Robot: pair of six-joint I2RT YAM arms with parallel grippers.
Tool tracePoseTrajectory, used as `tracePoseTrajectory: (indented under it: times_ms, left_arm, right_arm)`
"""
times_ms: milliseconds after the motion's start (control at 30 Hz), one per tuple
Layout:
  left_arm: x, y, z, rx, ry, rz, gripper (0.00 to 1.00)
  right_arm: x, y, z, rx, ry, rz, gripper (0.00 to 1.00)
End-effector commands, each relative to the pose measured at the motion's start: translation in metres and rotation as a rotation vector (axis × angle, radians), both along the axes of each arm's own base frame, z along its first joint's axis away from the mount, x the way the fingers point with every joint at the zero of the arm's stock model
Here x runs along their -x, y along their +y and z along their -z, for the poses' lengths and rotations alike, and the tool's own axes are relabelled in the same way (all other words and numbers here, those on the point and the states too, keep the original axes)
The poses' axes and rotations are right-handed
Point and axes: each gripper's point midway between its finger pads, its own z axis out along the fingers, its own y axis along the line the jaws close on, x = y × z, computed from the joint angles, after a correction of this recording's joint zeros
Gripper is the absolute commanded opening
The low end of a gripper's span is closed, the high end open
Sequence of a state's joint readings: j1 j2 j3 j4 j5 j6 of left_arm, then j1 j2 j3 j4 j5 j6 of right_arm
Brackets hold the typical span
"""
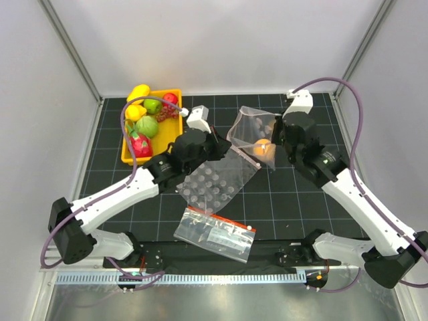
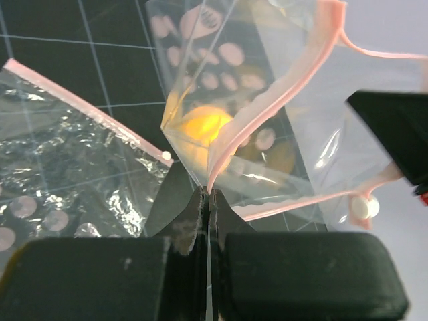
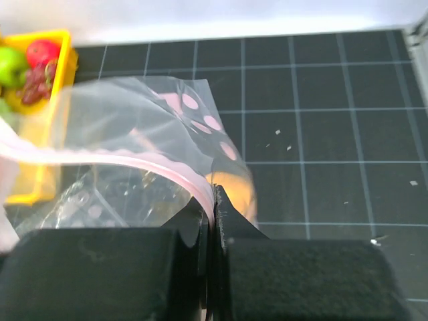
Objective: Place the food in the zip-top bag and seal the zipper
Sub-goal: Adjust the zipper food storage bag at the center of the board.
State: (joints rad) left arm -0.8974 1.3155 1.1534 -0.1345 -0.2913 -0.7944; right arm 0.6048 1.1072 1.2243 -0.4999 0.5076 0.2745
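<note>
Zipper (image 2: 271, 110) of thin clear zip-top bag (image 1: 249, 124) in closed left end effector (image 2: 208, 200), closed right end effector (image 3: 214, 200)

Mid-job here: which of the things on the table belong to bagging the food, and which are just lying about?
Job: zip-top bag, pinched by left hand and right hand; its zipper; orange fruit inside it; other fruit in the yellow tray.
Lying about: second zip-top bag, with dots; printed bag with red band.
</note>
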Motion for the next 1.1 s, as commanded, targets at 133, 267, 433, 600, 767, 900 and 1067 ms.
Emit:
tracePoseTrajectory:
  times_ms: [133,267,433,600,767,900,1067]
  left_arm:
    - [-0.004,-0.003,0.041,-0.119,0.03,0.027,0.01]
    - [-0.011,-0.001,0.075,-0.191,0.049,0.021,0.0]
    - [-0.017,0.007,0.103,-0.272,0.065,0.016,0.0]
    - [-0.02,0.018,0.109,-0.29,0.045,-0.005,0.0]
    - [-0.026,0.025,0.103,-0.256,0.017,-0.019,0.0]
    - [-0.028,0.027,0.1,-0.247,0.016,-0.017,0.0]
    - [-0.029,0.025,0.093,-0.23,0.004,-0.016,0.0]
  right_arm:
    - [0.003,-0.035,0.005,0.151,0.002,0.149,0.01]
    - [-0.007,-0.018,0.043,0.202,0.072,0.127,0.01]
    - [-0.006,-0.003,0.063,0.195,0.102,0.099,0.12]
    - [-0.003,0.002,0.068,0.167,0.102,0.065,0.32]
    - [-0.002,0.006,0.072,0.159,0.11,0.047,0.37]
    - [0.0,0.011,0.072,0.138,0.113,0.015,0.5]
    - [0.003,0.016,0.072,0.112,0.113,-0.019,0.64]
